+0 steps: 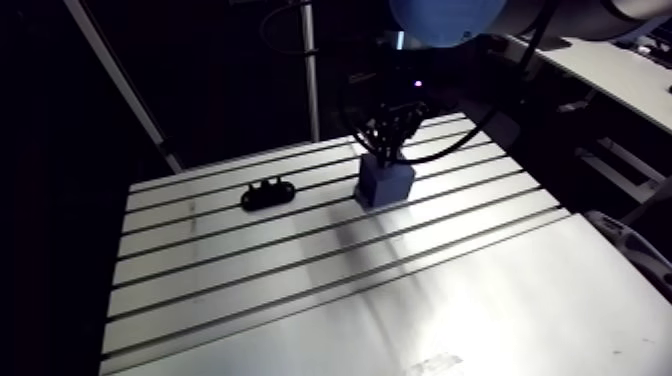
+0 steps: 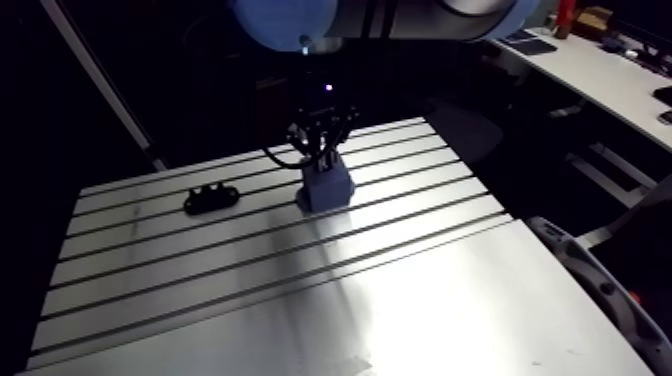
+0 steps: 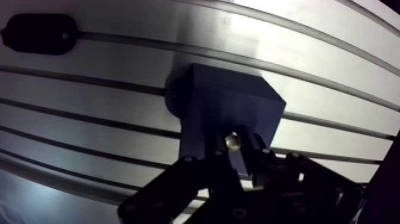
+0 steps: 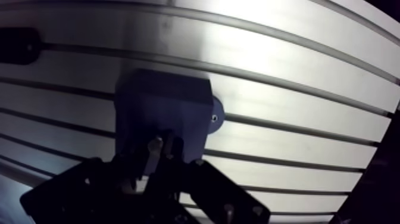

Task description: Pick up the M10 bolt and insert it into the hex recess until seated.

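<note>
Currently the M10 bolt (image 3: 232, 141) is pinched between the gripper (image 3: 233, 150) fingers (image 3: 205, 162). The gap is narrow and the jaws are clamped on it, with its shiny end showing in the wrist view. The bolt is over the top face of the blue block (image 1: 384, 182), close to the face's gripper-side edge. I can't tell whether it touches, and I can't make out the recess.

In the arm view the block stands on the slotted table (image 1: 300, 290), toward 12 o'clock of the table's middle. The table edges lie closest at the block's 12 and 3 o'clock. A black fixture (image 1: 267, 193) lies at the block's 9 o'clock, well apart. From 4 through 8 o'clock, open plate runs to the near edge.
</note>
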Robot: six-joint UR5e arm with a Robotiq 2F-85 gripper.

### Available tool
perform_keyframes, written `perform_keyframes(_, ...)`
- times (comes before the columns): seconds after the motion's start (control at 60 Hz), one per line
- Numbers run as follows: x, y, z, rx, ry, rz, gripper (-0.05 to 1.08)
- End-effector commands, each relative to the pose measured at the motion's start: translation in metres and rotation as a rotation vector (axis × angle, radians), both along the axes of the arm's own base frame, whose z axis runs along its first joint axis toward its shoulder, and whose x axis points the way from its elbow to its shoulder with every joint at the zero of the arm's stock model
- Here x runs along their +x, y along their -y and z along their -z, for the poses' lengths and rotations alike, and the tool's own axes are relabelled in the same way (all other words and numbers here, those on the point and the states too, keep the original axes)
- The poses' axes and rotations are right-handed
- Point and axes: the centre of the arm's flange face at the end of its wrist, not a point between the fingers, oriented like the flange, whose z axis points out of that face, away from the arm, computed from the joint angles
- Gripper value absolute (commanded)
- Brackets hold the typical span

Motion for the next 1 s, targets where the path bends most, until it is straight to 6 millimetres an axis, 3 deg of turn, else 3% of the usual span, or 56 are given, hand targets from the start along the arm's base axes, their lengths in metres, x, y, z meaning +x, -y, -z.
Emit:
perform_keyframes(0.017,0.0009,0.0010,0.0026,-0.012,0.005,-0.083,0.73)
perform_keyframes(1.0,0.0018,0.0024,-0.0012,-0.049,0.005,-0.254,0.73)
